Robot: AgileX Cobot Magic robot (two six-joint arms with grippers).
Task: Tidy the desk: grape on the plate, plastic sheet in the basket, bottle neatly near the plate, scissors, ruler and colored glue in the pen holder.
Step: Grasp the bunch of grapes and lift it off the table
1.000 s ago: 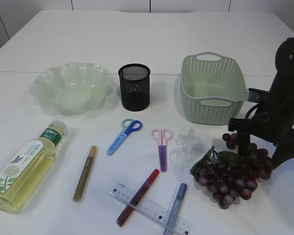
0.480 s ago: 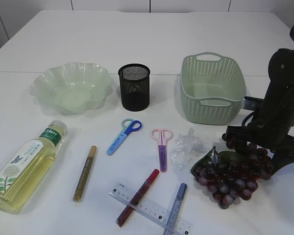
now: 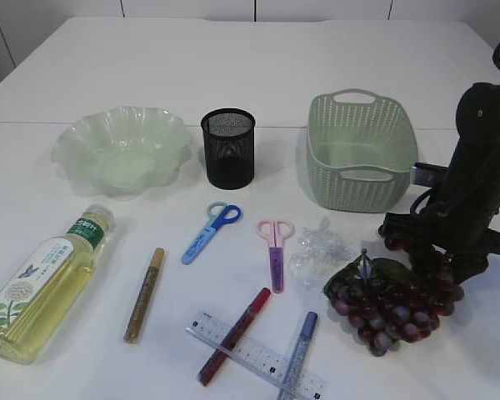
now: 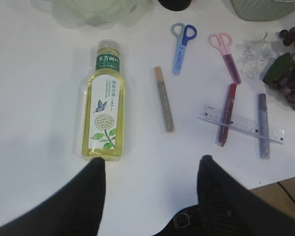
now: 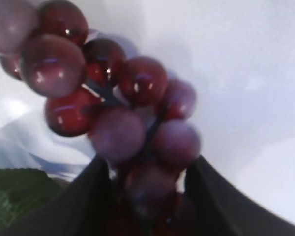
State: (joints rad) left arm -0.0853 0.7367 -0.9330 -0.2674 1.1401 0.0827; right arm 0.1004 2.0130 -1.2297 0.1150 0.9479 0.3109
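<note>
The dark red grape bunch lies at the right front and fills the right wrist view. My right gripper is down on its right end, fingers closed around grapes. My left gripper is open and empty above the table, just short of the bottle's base. The bottle lies flat at the left front. Blue scissors, pink scissors, the ruler and the gold, red and blue glue sticks lie mid-table. The crumpled plastic sheet lies beside the grapes.
The pale green plate stands at the back left, the black mesh pen holder at the back centre and the green basket at the back right. The table's front edge shows in the left wrist view.
My right gripper has come down onto the grape bunch and its fingers have drawn together around grapes. The bunch has shifted slightly. Nothing else has moved.
</note>
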